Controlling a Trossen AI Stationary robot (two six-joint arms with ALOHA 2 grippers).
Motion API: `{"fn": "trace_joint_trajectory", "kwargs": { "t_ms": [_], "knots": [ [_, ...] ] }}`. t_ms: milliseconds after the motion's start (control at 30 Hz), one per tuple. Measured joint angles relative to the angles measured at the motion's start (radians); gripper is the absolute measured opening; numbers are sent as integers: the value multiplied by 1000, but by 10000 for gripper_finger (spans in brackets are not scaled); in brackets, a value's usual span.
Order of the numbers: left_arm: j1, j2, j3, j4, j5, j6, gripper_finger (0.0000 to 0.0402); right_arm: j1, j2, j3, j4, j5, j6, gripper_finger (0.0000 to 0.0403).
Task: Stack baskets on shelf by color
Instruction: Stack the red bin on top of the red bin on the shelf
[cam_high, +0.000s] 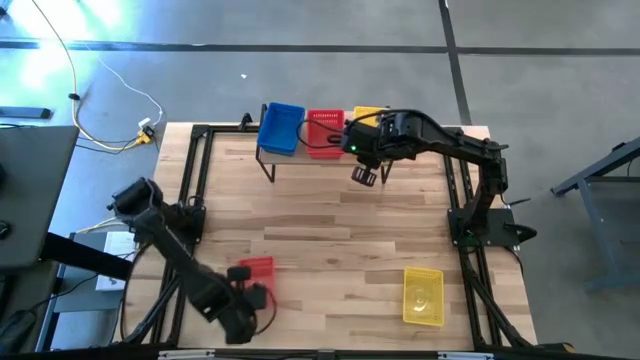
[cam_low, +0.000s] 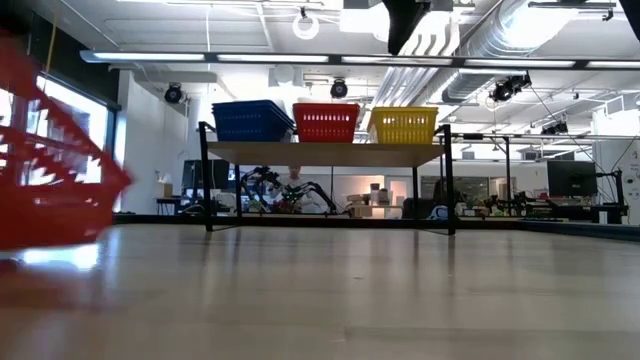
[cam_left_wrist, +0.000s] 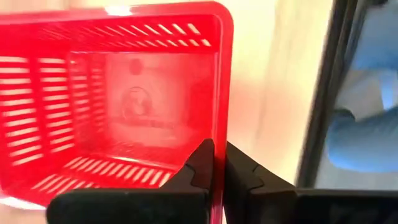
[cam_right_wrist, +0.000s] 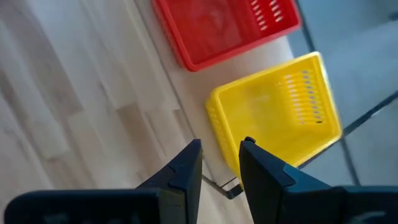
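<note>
My left gripper (cam_high: 250, 295) is at the table's near left, shut on a red basket (cam_high: 255, 268), which fills the left wrist view (cam_left_wrist: 112, 106) and shows blurred and tilted in the low view (cam_low: 50, 150). My right gripper (cam_high: 365, 177) is open and empty, above the table just in front of the shelf (cam_low: 325, 153). On the shelf stand a blue basket (cam_high: 281, 128), a red basket (cam_high: 325, 130) and a yellow basket (cam_high: 368, 118). Another yellow basket (cam_high: 422, 295) rests on its base on the table at the near right. My left gripper holds the red basket by one side wall (cam_left_wrist: 219, 124), the one toward the table's near edge. One finger is inside the basket and one outside, pinching the wall's rim. Whether the basket is lifted clear of the table, I cannot tell.
The shelf's thin black legs (cam_high: 268, 168) stand on the table's far part. Bare wooden tabletop (cam_high: 330, 240) lies between the two arms. Black frame rails (cam_high: 190, 180) run along the table's left and right sides.
</note>
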Motion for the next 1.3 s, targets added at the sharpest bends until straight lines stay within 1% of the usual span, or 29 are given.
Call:
{"fn": "trace_joint_trajectory", "kwargs": {
  "t_ms": [100, 367, 500, 667, 833, 967, 1133, 1300],
  "knots": [
    [67, -29, 29, -71, -39, 78, 2, 11, -4, 0, 2, 24, -7, 94],
    [250, -98, 122, -167, -143, 299, 1, 9, -50, 0, 2, 50, -7, 94],
    [342, -119, 184, -208, -182, 430, 1, 9, -90, 0, 3, 84, -6, 94],
    [458, -120, 292, -258, -233, 606, 1, 8, -142, 0, 2, 83, 23, 94],
    [571, -120, 388, -260, -301, 755, 1, 8, -182, 0, 2, 82, 37, 94],
    [657, -120, 459, -259, -344, 840, 1, 8, -198, 0, 2, 82, 53, 94],
    [771, -120, 519, -250, -346, 926, 1, 8, -206, 0, 2, 82, 53, 94],
    [884, -120, 534, -190, -331, 1040, 1, 8, -208, 0, 2, 81, 53, 94]
  ]
}}
